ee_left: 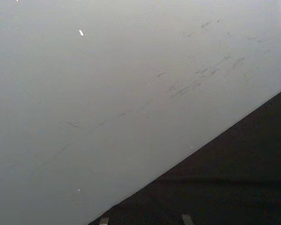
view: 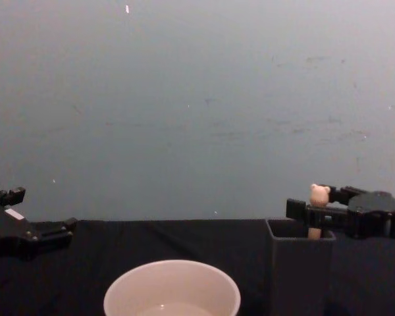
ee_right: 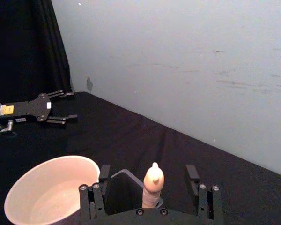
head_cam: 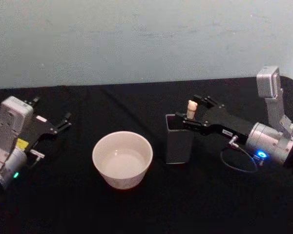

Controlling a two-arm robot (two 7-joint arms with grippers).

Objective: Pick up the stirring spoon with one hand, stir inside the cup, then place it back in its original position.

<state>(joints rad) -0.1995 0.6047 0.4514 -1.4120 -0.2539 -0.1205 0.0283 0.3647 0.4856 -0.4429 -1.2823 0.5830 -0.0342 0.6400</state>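
The stirring spoon (head_cam: 191, 108) stands upright in a dark grey square holder (head_cam: 178, 141), with only its cream handle and small eared head (view: 319, 194) showing above the rim. My right gripper (ee_right: 148, 172) is open, one finger on each side of the handle (ee_right: 153, 185) with a gap on both sides. In the head view this gripper (head_cam: 189, 114) reaches in from the right, level with the handle's top. The cream-white cup (head_cam: 122, 158) sits just left of the holder, with its pale bottom showing inside. My left gripper (head_cam: 63, 122) rests open at the far left.
The table is covered in black cloth (head_cam: 151, 209), and a pale wall (head_cam: 146, 39) runs close behind it. A thin cable (head_cam: 237, 163) loops under the right wrist. Cup and holder stand only a few centimetres apart.
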